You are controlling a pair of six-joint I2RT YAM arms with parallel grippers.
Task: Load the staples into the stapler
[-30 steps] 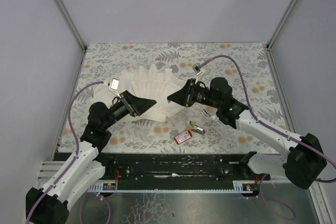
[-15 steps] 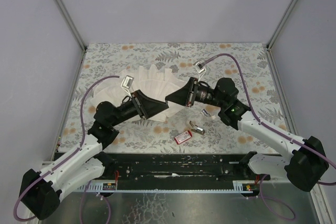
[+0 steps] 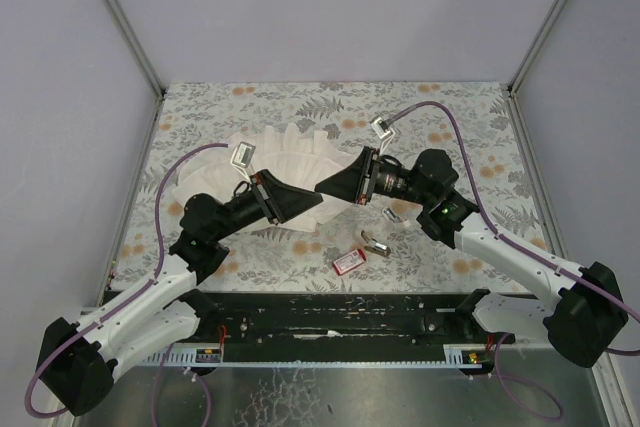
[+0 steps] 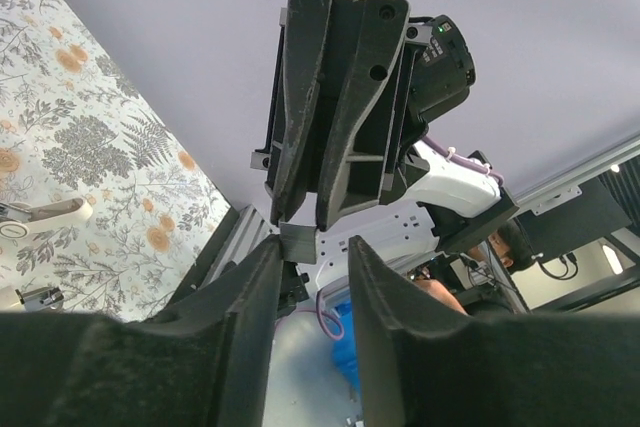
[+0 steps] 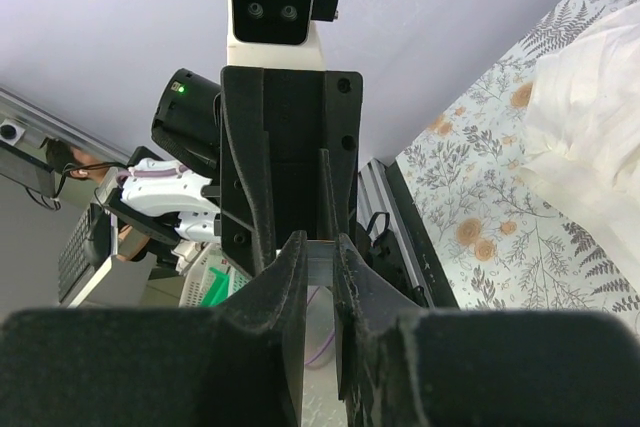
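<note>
right gripper (image 3: 320, 188) pinches what seems to be the staples (image 5: 320, 259); left gripper (image 4: 312, 252) jaws stand narrowly apart beside it.

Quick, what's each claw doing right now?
Left gripper: partly open, not yet pinching anything.
Right gripper: shut on a small silvery staple strip.
</note>
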